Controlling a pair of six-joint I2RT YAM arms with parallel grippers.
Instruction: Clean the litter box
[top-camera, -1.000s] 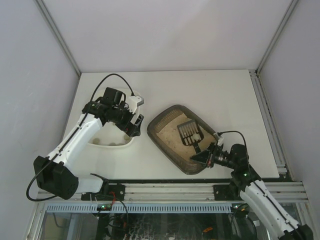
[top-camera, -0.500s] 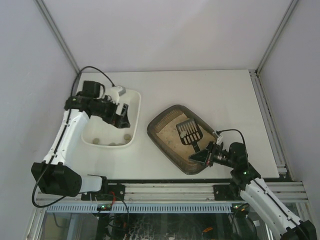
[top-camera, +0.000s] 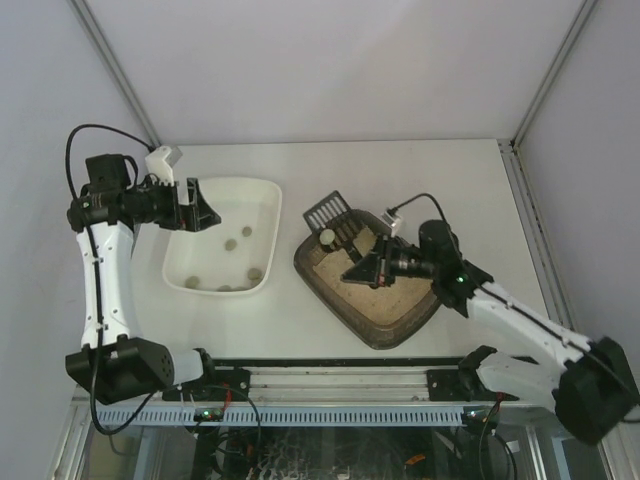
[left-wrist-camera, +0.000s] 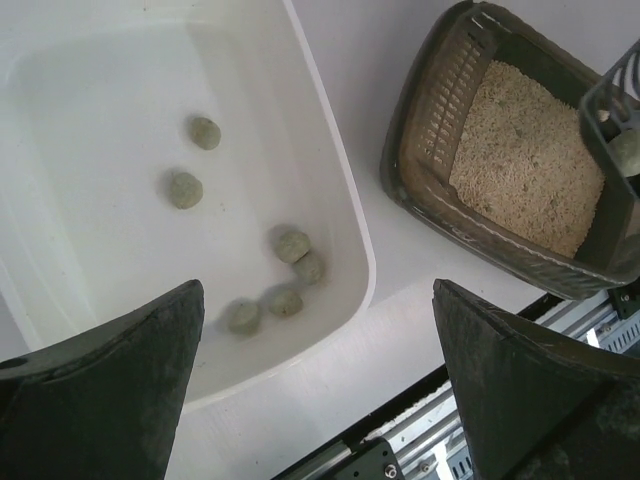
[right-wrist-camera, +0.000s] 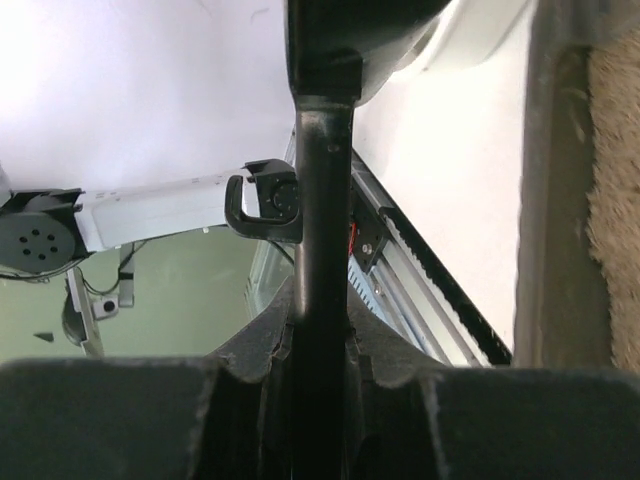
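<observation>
The litter box (top-camera: 322, 294) sits at an angle on the tabletop (top-camera: 440, 180), just beside the white tray (top-camera: 262, 190) and to its right, with pale sand (left-wrist-camera: 520, 160) spread across its floor. The right pincer (top-camera: 362, 271) is pressed together on the handle of the black slotted scoop (top-camera: 328, 211). The scoop's head is raised over the box's far left corner and carries one greenish clump (top-camera: 327, 237). The left pincer (top-camera: 203, 205) hangs over the left end of the white tray with its fingers (left-wrist-camera: 110, 400) spread wide and nothing between them. Six similar clumps (left-wrist-camera: 292, 243) lie inside that tray.
</observation>
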